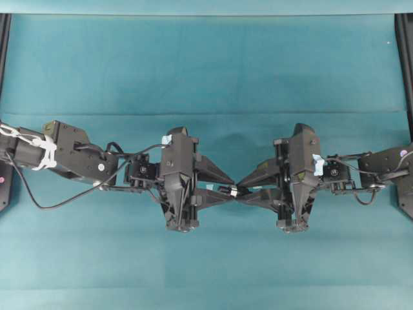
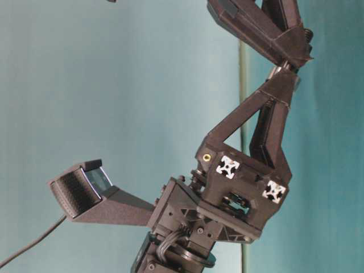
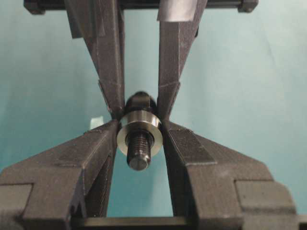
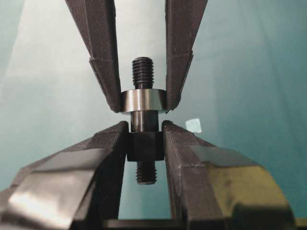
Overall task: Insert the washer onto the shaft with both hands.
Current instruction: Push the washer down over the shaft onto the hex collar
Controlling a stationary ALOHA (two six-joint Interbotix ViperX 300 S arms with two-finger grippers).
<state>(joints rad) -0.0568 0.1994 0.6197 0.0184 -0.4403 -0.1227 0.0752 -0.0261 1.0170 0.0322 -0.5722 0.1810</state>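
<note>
My two grippers meet tip to tip above the middle of the teal cloth [image 1: 206,64]. My left gripper [image 3: 140,127] is shut on the silver washer [image 3: 139,133], pinching its rim. My right gripper [image 4: 145,127] is shut on the dark shaft [image 4: 145,146], gripping its thick middle. The washer [image 4: 143,101] sits around the shaft's narrower smooth part. A threaded end [image 4: 143,72] pokes out past the ring, and it also shows in the left wrist view [image 3: 139,151]. In the overhead view the left gripper [image 1: 230,189] and right gripper [image 1: 242,190] hide most of both parts.
A small pale tape bit [image 4: 193,125] lies on the cloth below the grippers, also in the left wrist view [image 3: 96,122]. Black frame rails [image 1: 403,64] stand at the cloth's left and right edges. A fold runs across the cloth [image 1: 206,113].
</note>
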